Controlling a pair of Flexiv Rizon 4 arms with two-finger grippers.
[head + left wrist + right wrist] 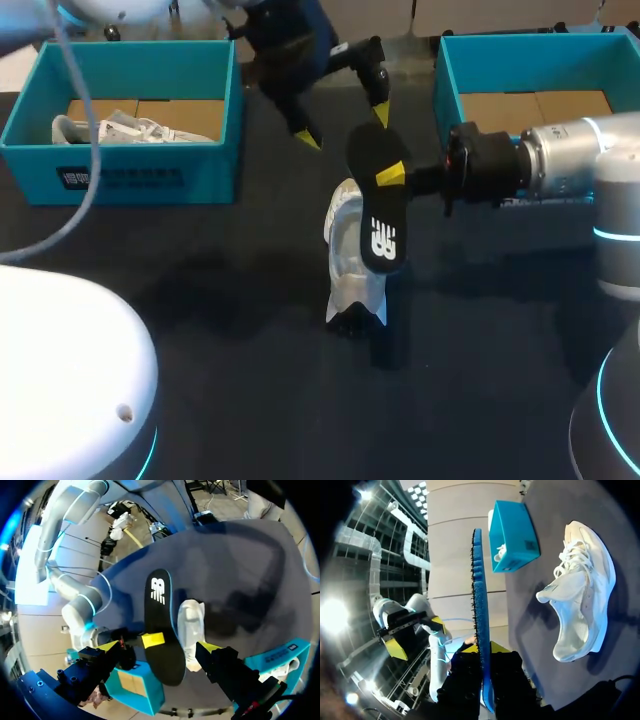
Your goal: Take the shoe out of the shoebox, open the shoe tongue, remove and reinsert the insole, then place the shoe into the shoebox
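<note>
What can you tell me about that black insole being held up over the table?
The insole is out of the white shoe, held in the air by the right gripper, whose yellow-tipped fingers pinch it from both sides, away from its logo end. It is thin, flat and foot-shaped: black on top with a white logo, blue and nubbed where the right wrist view sees it edge-on. It hangs over the shoe on the dark table, not touching it.

A dark table (230, 330) carries a white shoe (352, 288), left shoebox (140, 175) and right shoebox (450, 85).
</note>
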